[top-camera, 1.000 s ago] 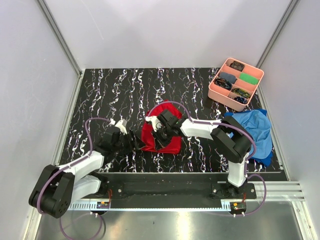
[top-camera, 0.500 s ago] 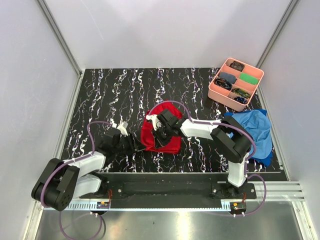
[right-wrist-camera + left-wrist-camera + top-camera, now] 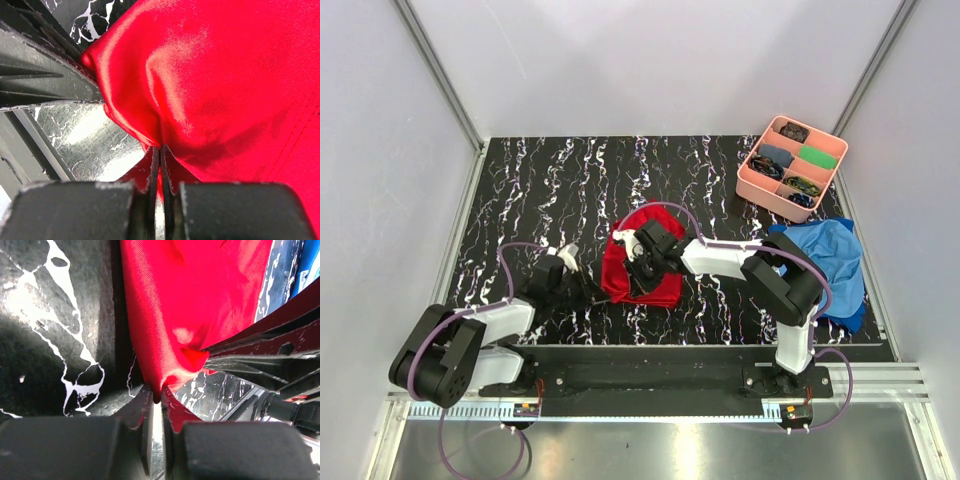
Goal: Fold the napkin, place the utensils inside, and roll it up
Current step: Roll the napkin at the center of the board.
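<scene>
From above, the napkin (image 3: 655,285) is a soft, bunched red heap with a rounded far edge, lying near the middle of the black, white-veined table (image 3: 540,180), toward its near edge. The left gripper (image 3: 590,291) reaches its left border and the right gripper (image 3: 638,262) sits on top of it. A crumpled blue cloth (image 3: 830,258) lies by the right wall, and a pink compartmented tray (image 3: 756,182) sits in the far right corner; both are well apart from the napkin, and open marble lies to its left and beyond. In the left wrist view, the satiny, finely woven napkin (image 3: 190,300) hangs in smooth folds, and the left gripper (image 3: 156,402) has its dark fingers (image 3: 141,412) nearly together, pinching a pointed corner of cloth. In the right wrist view, the glossy napkin (image 3: 225,90) fills the frame, and the right gripper (image 3: 160,157) presses its fingers (image 3: 151,167) together on a raised fold.
</scene>
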Robot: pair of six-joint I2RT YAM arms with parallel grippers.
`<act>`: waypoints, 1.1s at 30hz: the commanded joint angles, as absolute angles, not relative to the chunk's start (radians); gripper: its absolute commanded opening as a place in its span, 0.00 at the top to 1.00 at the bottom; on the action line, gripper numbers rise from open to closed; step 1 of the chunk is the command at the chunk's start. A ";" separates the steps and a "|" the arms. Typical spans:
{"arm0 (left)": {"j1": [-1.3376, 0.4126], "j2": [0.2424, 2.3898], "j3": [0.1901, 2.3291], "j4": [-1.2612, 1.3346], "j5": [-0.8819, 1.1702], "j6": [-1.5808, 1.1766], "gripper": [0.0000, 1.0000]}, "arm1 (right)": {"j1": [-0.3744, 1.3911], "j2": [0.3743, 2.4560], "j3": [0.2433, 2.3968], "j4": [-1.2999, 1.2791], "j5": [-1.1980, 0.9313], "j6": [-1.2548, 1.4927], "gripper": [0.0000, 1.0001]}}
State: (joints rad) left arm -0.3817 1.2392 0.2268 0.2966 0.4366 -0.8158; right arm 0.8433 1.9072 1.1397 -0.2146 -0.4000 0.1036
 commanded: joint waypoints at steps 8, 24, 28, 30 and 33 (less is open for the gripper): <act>-0.374 1.177 0.336 0.169 0.432 -0.795 1.00 | 0.841 1.695 1.095 -0.198 -0.356 0.094 0.41; -0.285 1.184 0.336 0.210 0.575 -0.867 1.00 | 1.152 1.759 1.008 0.044 0.349 -0.092 0.10; -0.270 1.175 0.334 0.203 0.584 -0.865 1.00 | 1.204 1.847 1.035 0.044 0.484 -0.115 0.11; -0.261 1.170 0.337 0.195 0.587 -0.862 1.00 | 1.218 1.862 1.035 0.049 0.561 -0.117 0.11; -0.256 1.169 0.341 0.187 0.589 -0.856 1.00 | 1.224 1.875 1.025 0.060 0.572 -0.120 0.14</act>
State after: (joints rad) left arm -0.2680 1.1919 0.3077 0.1726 0.5545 -0.8581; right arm 1.2064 1.8469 1.0168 0.0425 0.4278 -0.0940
